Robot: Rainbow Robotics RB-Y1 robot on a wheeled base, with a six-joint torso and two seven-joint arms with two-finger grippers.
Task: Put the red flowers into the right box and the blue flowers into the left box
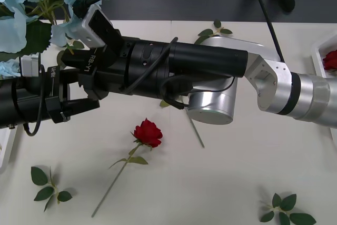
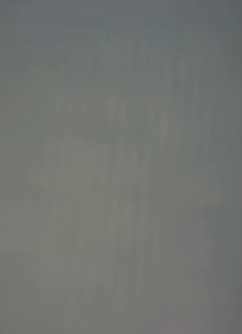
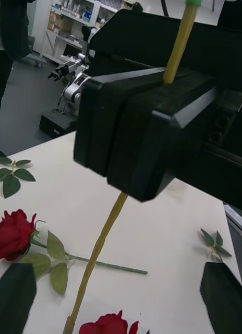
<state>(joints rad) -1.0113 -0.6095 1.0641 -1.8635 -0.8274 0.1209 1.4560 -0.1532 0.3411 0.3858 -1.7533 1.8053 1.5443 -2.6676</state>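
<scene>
white table (image 1: 237,172) fills most of the front view, and past its far edge the floor is dark grey

the right arm (image 1: 210,67) comes in from the right edge and goes all the way across to the far left corner. the right claw (image 3: 134,172) is black and its two fingers are pressed tight together on a thin yellow-green stem (image 3: 178,42). the stem goes in one side of the fingers and comes out the other side, then hangs down over the table. the blue flowers (image 1: 16,14) are up high at the far left corner, just beside this claw, with big dark leaves. i cannot tell which bloom the stem belongs to

the left claw (image 1: 87,106) is at the left edge, just under the right arm. its black fingers (image 3: 14,297) are wide apart and hold nothing

one red flower (image 1: 148,131) lies flat near the middle of the table, and its long stem points to the near edge. it is not touching any claw. a bit of another green stem (image 1: 197,131) pokes out from under the right arm

the right box (image 1: 320,51) is at the right edge, and one more red bloom (image 1: 330,59) lies in it. the left box (image 1: 5,151) is at the left edge, and just its white rim can be seen

small leaf sprigs (image 1: 50,185) lie near the near left corner, the near right corner and the far edge
</scene>
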